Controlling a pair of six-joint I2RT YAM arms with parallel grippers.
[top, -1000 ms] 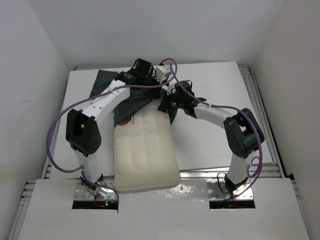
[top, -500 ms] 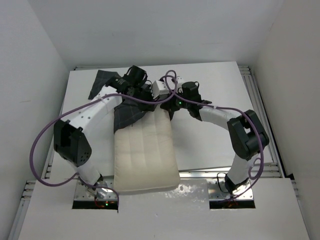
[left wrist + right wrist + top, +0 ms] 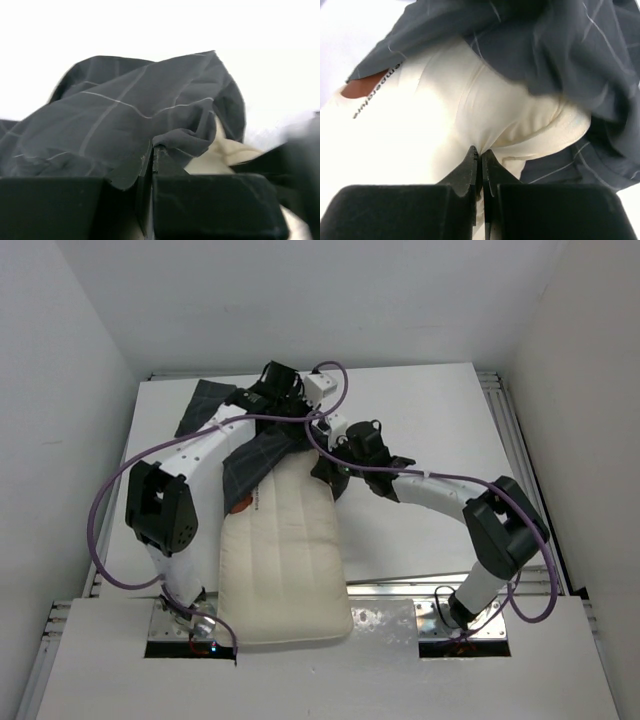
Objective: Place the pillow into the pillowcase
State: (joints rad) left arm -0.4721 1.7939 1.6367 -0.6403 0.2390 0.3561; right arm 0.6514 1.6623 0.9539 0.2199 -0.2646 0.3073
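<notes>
- One cream-white quilted pillow point(image 3: 285, 560), lying lengthwise left of centre on the white table point(image 3: 430, 410); near end at the table's near edge, far end tucked just inside the pillowcase mouth.
- Dark grey checked pillowcase point(image 3: 255, 455), limp and bunched, draped over the pillow's far end and trailing off to the far left.
- Left gripper point(image 3: 152, 157), fingers pressed together, pinching a fold of the pillowcase and lifting it like a tent.
- Right gripper point(image 3: 480, 157), fingers pressed together, pinching a seam of the pillow right beside the dark cloth.
- Judged early in the stuffing, with most of the pillow uncovered.
- Best done by holding the mouth raised and taut with the left pinch while pushing the pinched pillow end far and left, deep inside.
- Worth avoiding: dragging loose cloth along with the pillow.
</notes>
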